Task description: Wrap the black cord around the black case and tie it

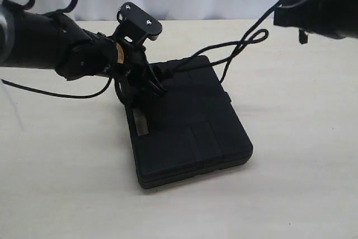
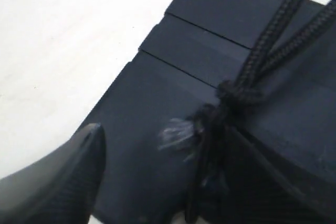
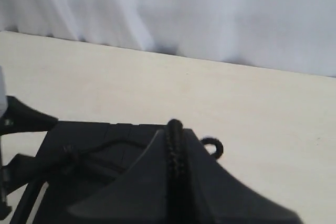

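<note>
The black case (image 1: 190,130) lies flat in the middle of the table. The black cord (image 1: 235,48) rises from a knot on the case's far part towards the upper right, with a small loop (image 1: 258,34) in the air. My right gripper (image 1: 291,18) is up at the right; its fingers (image 3: 152,177) are shut on the cord (image 3: 175,153). My left gripper (image 1: 155,85) is low over the case's far left part. Its fingers (image 2: 63,177) stand apart, open. Between them lie the knot (image 2: 233,95), the frayed tuft (image 2: 176,132) and a strand running close to one finger.
The pale table (image 1: 291,149) spreads round the case on all sides. A white curtain (image 3: 210,14) closes the back. A smooth thin arm cable (image 1: 56,93) trails over the table under my left arm (image 1: 45,43).
</note>
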You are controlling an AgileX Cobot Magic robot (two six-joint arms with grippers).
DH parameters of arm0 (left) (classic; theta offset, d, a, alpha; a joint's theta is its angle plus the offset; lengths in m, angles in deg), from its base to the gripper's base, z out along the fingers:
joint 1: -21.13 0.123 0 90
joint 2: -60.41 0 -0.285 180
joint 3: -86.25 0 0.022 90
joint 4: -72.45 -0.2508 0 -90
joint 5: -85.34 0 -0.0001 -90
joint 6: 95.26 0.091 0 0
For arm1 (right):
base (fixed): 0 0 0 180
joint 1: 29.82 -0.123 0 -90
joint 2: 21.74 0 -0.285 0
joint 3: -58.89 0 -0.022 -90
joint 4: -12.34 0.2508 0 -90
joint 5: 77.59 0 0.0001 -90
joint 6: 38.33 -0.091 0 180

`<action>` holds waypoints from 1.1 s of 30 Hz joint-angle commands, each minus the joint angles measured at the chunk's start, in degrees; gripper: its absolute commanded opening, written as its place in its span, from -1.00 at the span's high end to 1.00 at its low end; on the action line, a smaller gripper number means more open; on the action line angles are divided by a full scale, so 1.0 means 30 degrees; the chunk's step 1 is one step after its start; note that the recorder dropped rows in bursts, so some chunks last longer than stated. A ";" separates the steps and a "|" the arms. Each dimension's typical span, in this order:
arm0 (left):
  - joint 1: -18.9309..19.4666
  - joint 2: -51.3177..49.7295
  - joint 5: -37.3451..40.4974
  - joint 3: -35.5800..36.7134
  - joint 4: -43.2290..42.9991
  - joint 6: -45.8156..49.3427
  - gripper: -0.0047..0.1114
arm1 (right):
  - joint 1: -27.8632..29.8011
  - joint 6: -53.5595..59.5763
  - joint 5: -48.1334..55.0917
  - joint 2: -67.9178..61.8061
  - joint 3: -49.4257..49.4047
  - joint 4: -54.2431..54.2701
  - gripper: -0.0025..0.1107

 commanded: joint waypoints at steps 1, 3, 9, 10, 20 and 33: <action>0.0070 0.0458 0.3362 -0.0015 0.0218 -0.0193 -0.15 | 0.0920 0.0091 0.0655 -0.0260 0.1319 -0.0152 0.88; 0.0334 0.0375 0.4423 0.0123 0.0761 -0.0193 -0.15 | 0.1226 0.0173 0.0795 -0.0384 0.1732 -0.0184 0.88; 0.0843 0.0375 0.5453 0.1627 0.2415 -0.0193 -0.15 | 0.2029 0.0535 0.1217 -0.0726 0.2477 -0.0327 0.88; 0.0838 0.0375 0.5235 0.1855 0.2927 -0.0193 -0.15 | 0.2060 0.0614 0.1218 -0.0771 0.2477 -0.0501 0.88; 0.0838 0.0361 0.3179 0.2114 0.7882 -0.0193 -0.15 | 0.2060 0.0987 0.1422 -0.1642 0.2477 -0.0815 0.88; 0.0804 -0.1757 0.2338 0.2075 0.9444 -0.0069 -0.09 | 0.2060 0.1025 0.1349 -0.1599 0.2477 -0.0815 0.88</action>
